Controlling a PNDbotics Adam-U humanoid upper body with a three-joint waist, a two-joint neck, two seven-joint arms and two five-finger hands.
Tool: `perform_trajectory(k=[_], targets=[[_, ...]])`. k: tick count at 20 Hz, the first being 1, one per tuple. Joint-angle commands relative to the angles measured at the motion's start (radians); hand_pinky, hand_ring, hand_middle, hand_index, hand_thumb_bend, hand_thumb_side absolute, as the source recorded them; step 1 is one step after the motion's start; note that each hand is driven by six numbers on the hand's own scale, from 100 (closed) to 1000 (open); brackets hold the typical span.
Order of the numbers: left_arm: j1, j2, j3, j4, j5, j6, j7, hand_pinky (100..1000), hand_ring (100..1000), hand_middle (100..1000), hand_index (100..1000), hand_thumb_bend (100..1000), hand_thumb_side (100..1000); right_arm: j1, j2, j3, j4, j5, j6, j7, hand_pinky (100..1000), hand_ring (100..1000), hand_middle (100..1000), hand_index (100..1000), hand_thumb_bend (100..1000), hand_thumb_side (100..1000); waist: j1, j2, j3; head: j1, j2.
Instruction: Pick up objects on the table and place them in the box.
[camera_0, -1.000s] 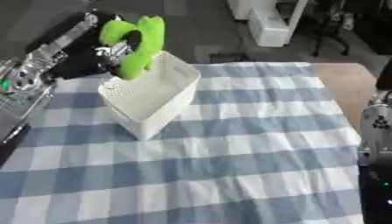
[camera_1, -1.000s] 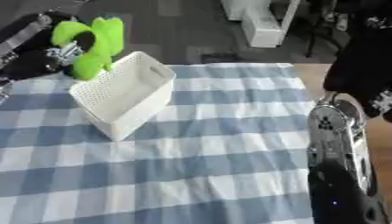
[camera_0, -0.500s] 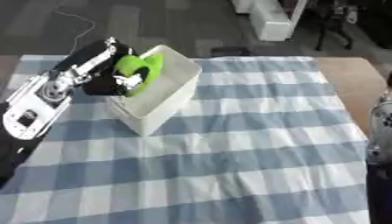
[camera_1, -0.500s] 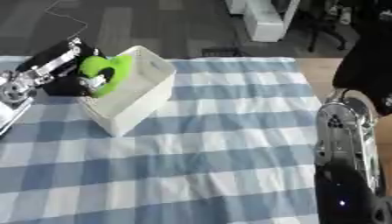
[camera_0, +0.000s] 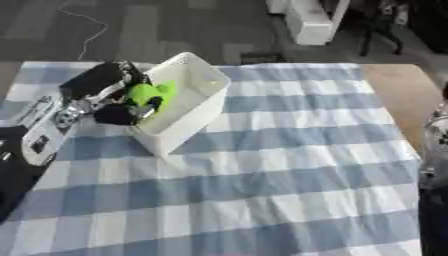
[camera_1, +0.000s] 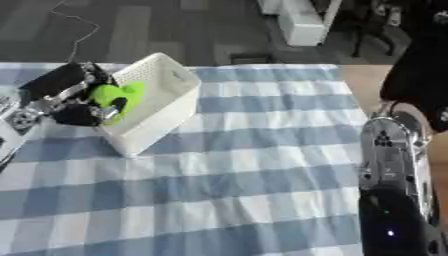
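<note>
Lowered since earlier: left hand (camera_0: 118, 107), fingers curled round bright green plastic object (camera_0: 149, 95), now inside white perforated plastic box (camera_0: 197, 107) at its left rim. Right hand visible at lower right.

A blue and white checked cloth (camera_0: 262, 175) is covering most of the worktop (camera_0: 398, 95), leaving a bare brown strip showing along the 3 o'clock side. Beyond the worktop, toward 12 o'clock, a grey floor (camera_0: 157, 30) is stretching away, with a thin pale cable (camera_0: 83, 27) trailing across it at about 11 o'clock. A white cabinet (camera_0: 306, 20) is standing at 1 o'clock, and dark chair legs (camera_1: 372, 30) are showing further toward 2 o'clock.
</note>
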Motion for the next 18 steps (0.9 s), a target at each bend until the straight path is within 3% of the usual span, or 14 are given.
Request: perform_trajectory(k=[1, 10, 14, 18], targets=[[-0.017, 0.001, 0.010, 0.016, -0.039, -0.017, 0.034, 100, 658, 675, 681, 229, 867, -0.023, -0.002, 0.002, -0.018, -0.003, 0.002, 0.005, 372, 477, 587, 724, 100, 971, 0.005, -0.014, -0.001, 0.005, 0.003], [-0.028, 0.002, 0.011, 0.011, -0.043, -0.033, 0.094, 100, 834, 819, 774, 379, 859, -0.021, -0.003, 0.003, -0.018, -0.005, 0.003, 0.007, 372, 478, 587, 724, 100, 971, 0.005, -0.015, 0.001, 0.000, 0.002], [-0.035, 0.004, 0.009, -0.003, -0.048, -0.039, 0.107, 100, 895, 863, 797, 387, 894, -0.020, -0.005, 0.003, -0.018, -0.005, 0.004, 0.008, 371, 478, 587, 724, 100, 971, 0.006, -0.016, 0.002, -0.001, 0.000], [-0.039, -0.002, 0.020, -0.030, -0.010, -0.032, 0.126, 100, 901, 874, 823, 377, 913, -0.017, -0.010, 0.002, -0.018, -0.004, 0.003, 0.008, 371, 478, 587, 724, 100, 971, 0.009, -0.019, 0.008, -0.005, -0.001]])
